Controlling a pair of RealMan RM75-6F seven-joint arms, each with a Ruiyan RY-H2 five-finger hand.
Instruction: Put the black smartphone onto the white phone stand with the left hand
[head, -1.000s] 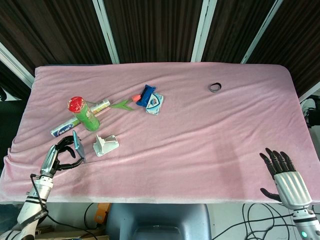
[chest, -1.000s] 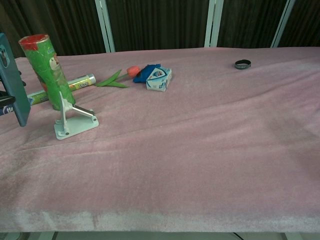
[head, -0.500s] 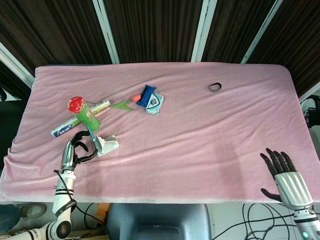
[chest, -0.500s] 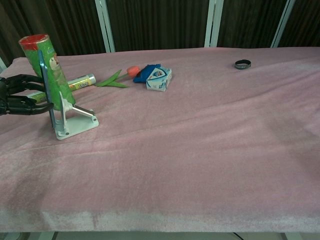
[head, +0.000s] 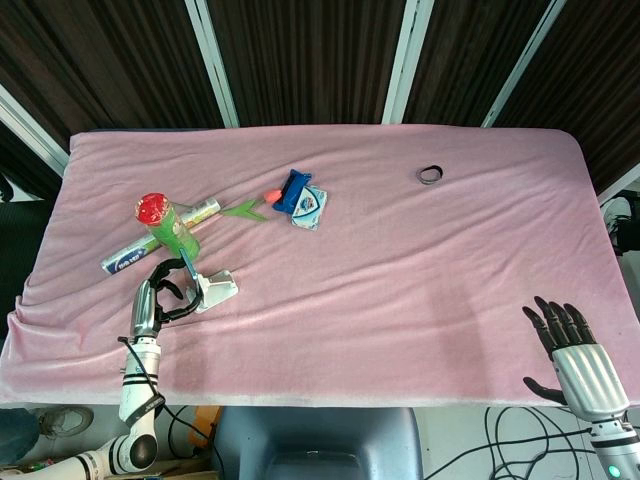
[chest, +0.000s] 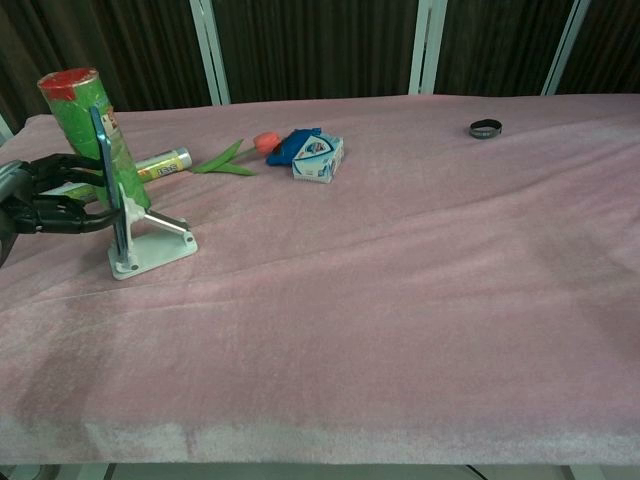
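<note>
The white phone stand sits on the pink cloth at the front left. The black smartphone, seen edge-on with a blue rim, leans upright against the stand's back plate. My left hand is just left of the stand, its dark fingers curled around the phone's edges. My right hand hovers off the table's front right corner, fingers spread and holding nothing; only the head view shows it.
A green can with a red lid stands right behind the stand, with a tube lying beside it. An artificial tulip, a blue packet and small box lie mid-left. A black ring is far right.
My left hand carried the phone rightward from the table's left edge to the stand, and the phone now leans against the stand's back plate. The right hand stayed put.
</note>
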